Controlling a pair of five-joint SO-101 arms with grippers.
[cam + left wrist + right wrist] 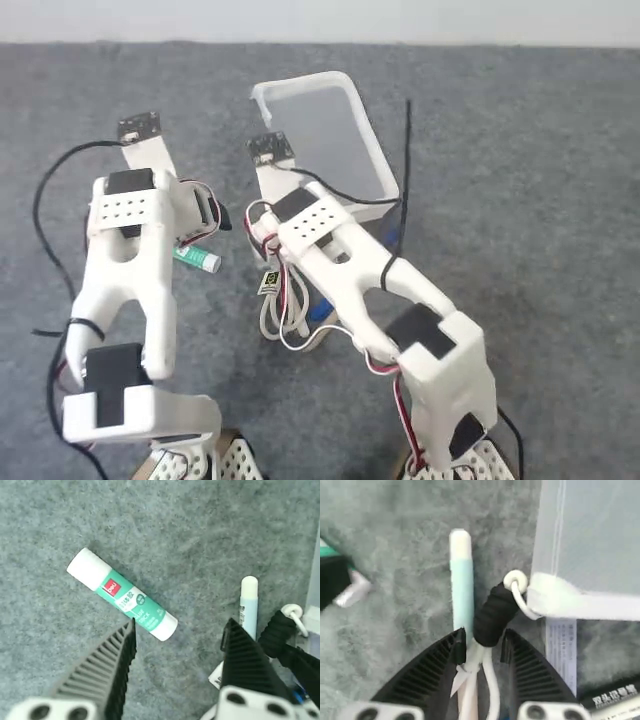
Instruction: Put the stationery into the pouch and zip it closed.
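Note:
A translucent white pouch [335,130] lies flat at the back middle of the grey mat. My right gripper [482,641] is closing on the pouch's black zipper pull [491,616], which hangs from a white ring [516,582] at the pouch corner [585,545]. A pale teal pen with a white cap [462,575] lies just beside that pull. A green and white glue stick [122,600] lies on the mat, and my left gripper [180,627] hovers open right above its near end. In the high view the glue stick [198,258] pokes out beside the left arm.
A black cable [405,170] runs across the pouch's right side. White cables [285,315] and a blue item [320,308] lie under the right arm. A printed tag [561,647] sits by the pouch edge. Bare mat stretches to the right [540,200].

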